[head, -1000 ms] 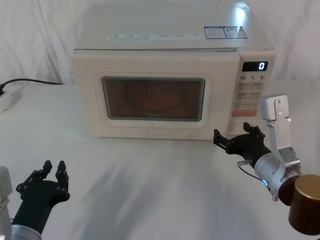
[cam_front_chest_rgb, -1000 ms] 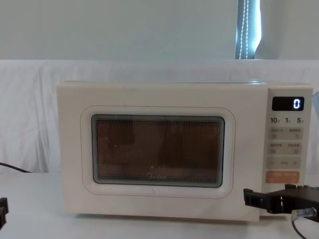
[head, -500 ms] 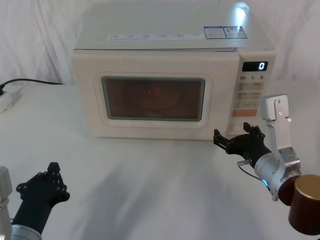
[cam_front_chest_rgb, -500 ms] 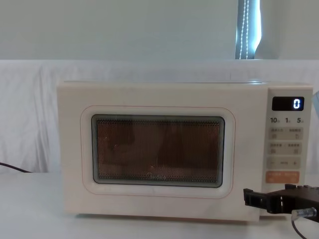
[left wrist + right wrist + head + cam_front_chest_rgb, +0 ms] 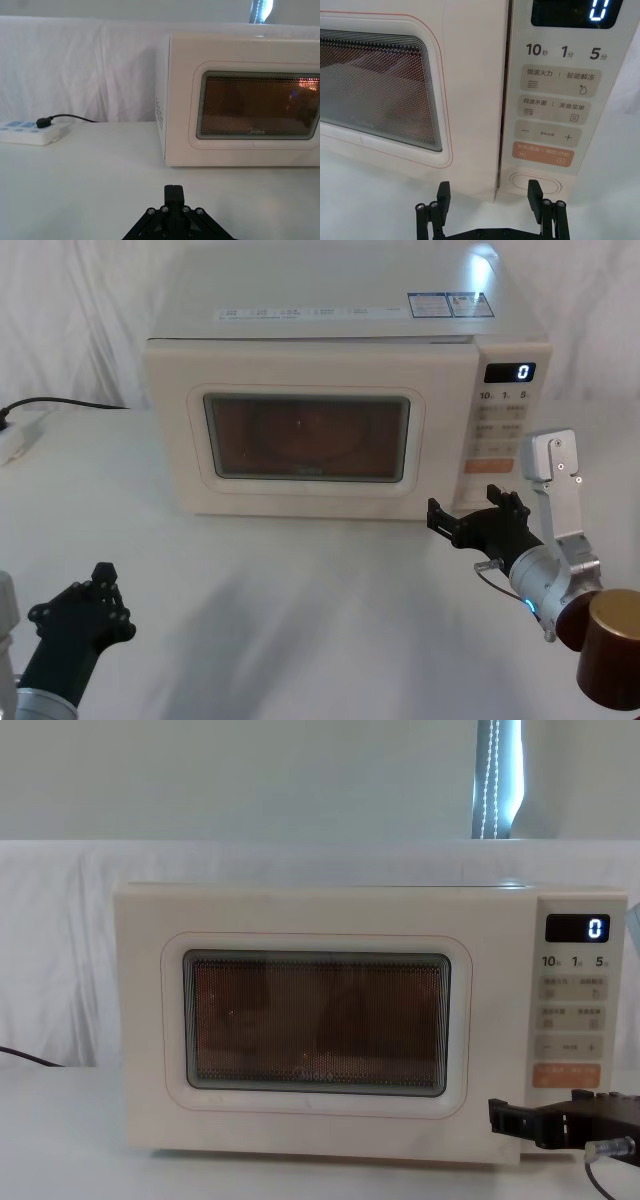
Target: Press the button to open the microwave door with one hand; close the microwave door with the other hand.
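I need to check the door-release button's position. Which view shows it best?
The right wrist view: the button sits mostly in sight and close below the orange key. In the head and chest views the right end effector covers that spot.

We see a table (image 5: 300, 580) draped in white cloth, the cream-white microwave (image 5: 345, 405) standing on it toward the back. Well to the microwave's left, a white power strip (image 5: 31, 132) lies on the cloth, a black cable (image 5: 70, 118) plugged into it.

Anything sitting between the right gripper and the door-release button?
Nothing. In the right wrist view the open right gripper faces the button low on the panel, with a bare gap between.
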`<state>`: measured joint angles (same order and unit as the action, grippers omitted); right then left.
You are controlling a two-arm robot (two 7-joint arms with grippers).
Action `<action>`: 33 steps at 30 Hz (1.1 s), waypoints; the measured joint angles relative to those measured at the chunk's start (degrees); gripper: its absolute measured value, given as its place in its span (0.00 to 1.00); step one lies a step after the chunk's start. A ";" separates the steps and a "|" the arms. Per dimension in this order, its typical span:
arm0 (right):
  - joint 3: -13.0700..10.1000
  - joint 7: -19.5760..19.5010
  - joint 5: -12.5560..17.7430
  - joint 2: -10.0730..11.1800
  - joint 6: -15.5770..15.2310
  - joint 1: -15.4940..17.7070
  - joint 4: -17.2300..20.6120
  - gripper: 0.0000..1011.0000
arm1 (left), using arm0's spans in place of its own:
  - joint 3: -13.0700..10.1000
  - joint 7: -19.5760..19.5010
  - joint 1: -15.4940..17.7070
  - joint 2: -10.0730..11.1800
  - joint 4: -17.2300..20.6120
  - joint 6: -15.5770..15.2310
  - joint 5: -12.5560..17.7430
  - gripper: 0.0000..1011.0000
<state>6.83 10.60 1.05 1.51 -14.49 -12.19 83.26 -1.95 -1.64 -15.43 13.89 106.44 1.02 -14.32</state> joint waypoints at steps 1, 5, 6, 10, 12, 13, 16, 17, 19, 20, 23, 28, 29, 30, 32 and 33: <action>0.00 0.00 0.00 0.00 0.00 0.00 0.00 0.99 | 0.37 -0.44 -0.18 0.16 0.46 -0.25 0.07 0.00; 0.00 0.00 0.00 0.00 0.00 0.00 0.00 0.99 | 1.47 -2.12 -0.58 0.75 2.10 -1.38 -0.38 0.00; 0.00 0.00 0.00 0.00 0.00 0.00 0.00 0.99 | 1.75 -2.50 -0.65 0.88 2.50 -1.72 -0.67 0.00; 0.00 0.00 0.00 0.00 0.00 0.00 0.00 0.99 | 3.44 -4.80 -0.84 1.57 4.60 -3.58 -2.51 0.00; 0.00 0.00 0.00 0.00 0.00 0.00 0.00 0.99 | 4.44 -6.19 -0.77 2.01 5.72 -4.88 -3.91 0.00; 0.00 0.00 0.00 0.00 0.00 0.00 0.00 0.99 | 5.31 -7.16 -0.60 2.50 6.54 -5.86 -5.20 0.00; 0.00 0.00 0.00 0.00 0.00 0.00 0.00 0.99 | 6.46 -8.67 -0.17 3.26 7.47 -7.53 -7.55 0.00; 0.00 0.00 0.00 0.00 0.00 0.00 0.00 0.99 | 7.13 -9.49 0.14 3.79 7.86 -8.43 -9.05 0.00; 0.00 0.00 0.00 0.00 0.00 0.00 0.00 0.99 | 7.74 -10.38 0.54 4.49 8.17 -9.40 -10.64 0.00; 0.00 0.00 0.00 0.00 0.00 0.00 0.00 0.99 | 7.99 -10.78 0.76 4.81 8.29 -9.88 -11.43 0.00; 0.00 0.00 0.00 0.00 0.00 0.00 0.00 0.99 | 8.61 -12.98 2.06 6.45 8.54 -12.12 -15.01 0.00; 0.00 0.00 0.00 0.00 0.00 0.00 0.00 0.99 | 8.15 -15.14 4.03 8.19 8.31 -14.13 -18.04 0.00; 0.00 0.00 0.00 0.00 0.00 0.00 0.00 0.99 | 7.58 -15.49 4.84 8.70 8.02 -14.50 -18.35 0.00; 0.00 0.00 0.00 0.00 0.00 0.00 0.00 0.99 | 7.26 -15.60 5.24 8.95 7.87 -14.62 -18.41 0.00; 0.00 0.00 0.00 0.00 0.00 0.00 0.00 0.99 | 6.43 -15.66 6.07 9.48 7.48 -14.81 -18.32 0.00; 0.00 0.00 0.00 0.00 0.00 0.00 0.00 0.99 | 5.99 -15.65 6.57 9.70 7.26 -14.86 -18.19 0.00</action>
<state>6.83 10.60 1.05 1.51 -14.50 -12.20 83.27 4.04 -17.28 -8.86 23.59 113.70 -13.84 -32.51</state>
